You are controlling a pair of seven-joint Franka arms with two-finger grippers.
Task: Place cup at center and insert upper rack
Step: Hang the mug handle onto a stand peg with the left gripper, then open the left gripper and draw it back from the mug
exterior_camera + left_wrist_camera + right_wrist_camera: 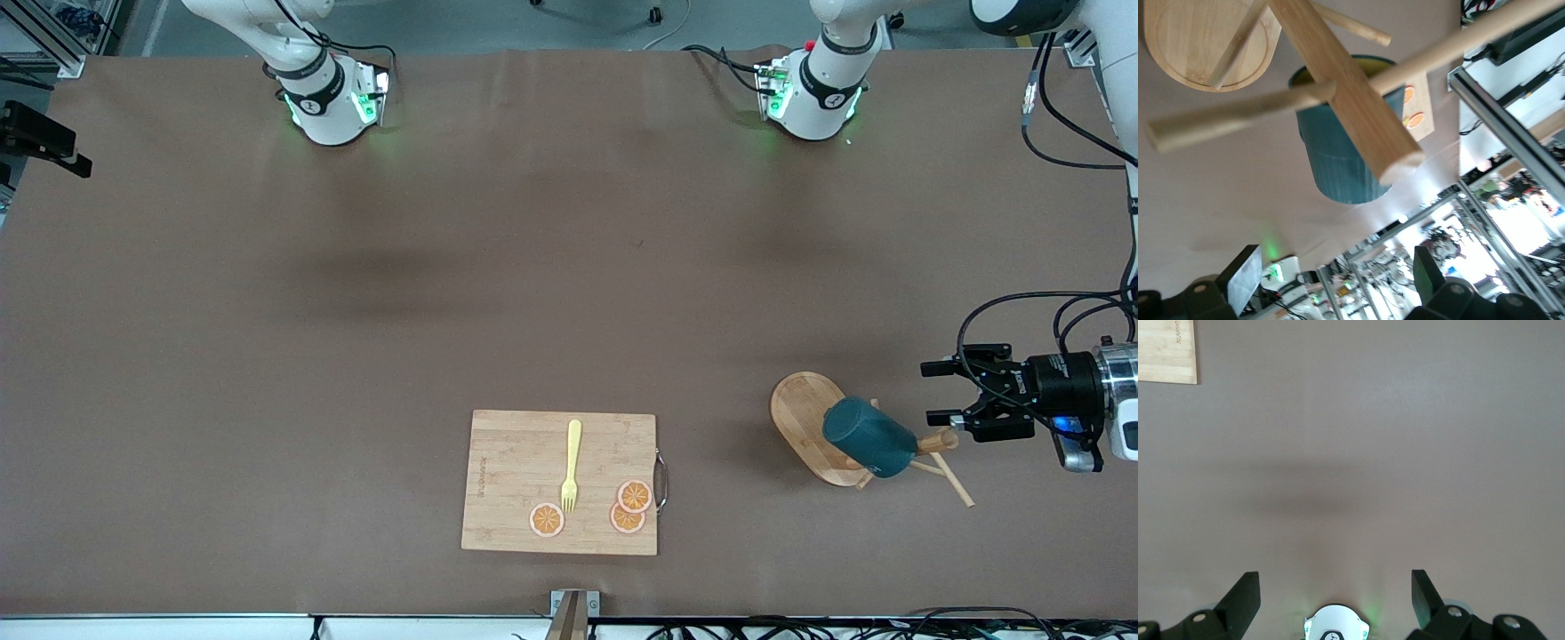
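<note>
Cup (869, 436): teal, tipped on the mug tree (811, 427) (itself upright, post (1348, 93) toward the left arm's end). Cutting board (516, 462): beside the tree, toward the right arm's end, bearing fork (571, 465) and orange slices (631, 505). Left gripper (939, 392): fingers wide, holding nothing, just beside the post's tip. Right gripper (1335, 593): spread wide over bare table, waiting.

No legible text noted. The cutting board (533, 462) carries a small burned-in mark along one short edge, too small to read.
</note>
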